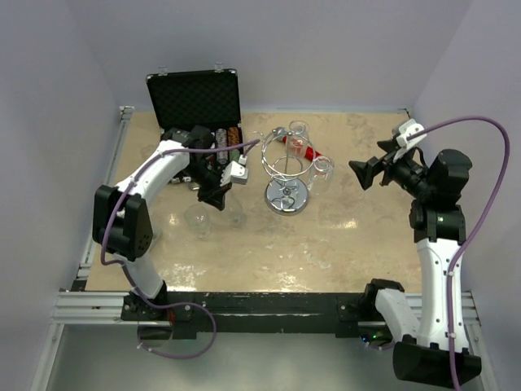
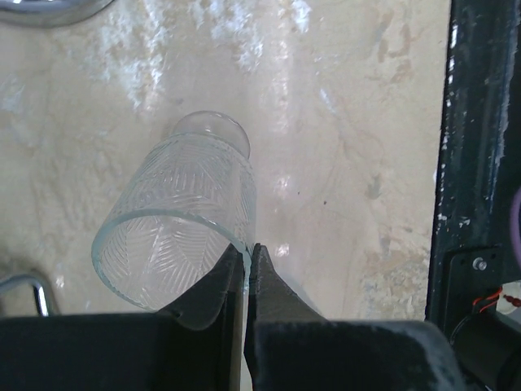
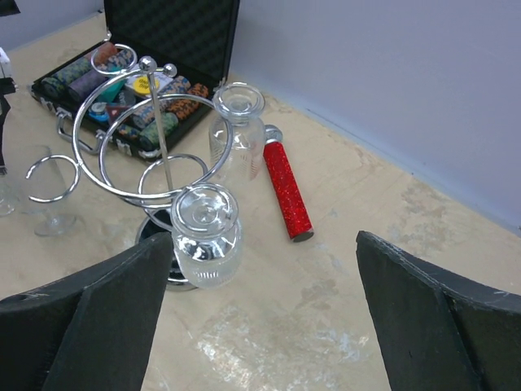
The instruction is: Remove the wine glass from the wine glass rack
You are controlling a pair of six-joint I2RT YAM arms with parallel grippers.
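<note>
The chrome wine glass rack (image 1: 286,198) stands mid-table; it also shows in the right wrist view (image 3: 157,122). Two wine glasses hang upside down from its loops, one at the back (image 1: 299,134) (image 3: 236,130) and one on the right (image 1: 322,173) (image 3: 207,236). My left gripper (image 1: 213,195) (image 2: 247,248) is shut on the rim of a third, patterned wine glass (image 2: 183,220) (image 1: 198,220), upright and low over the table left of the rack. My right gripper (image 1: 364,175) (image 3: 260,326) is open and empty, right of the rack and facing it.
An open black chip case (image 1: 195,102) (image 3: 122,81) sits at the back left. A red glittery cylinder (image 1: 297,147) (image 3: 286,189) lies behind the rack. Another glass (image 1: 237,218) (image 3: 50,195) stands on the table to the left of the left gripper, away from the rack.
</note>
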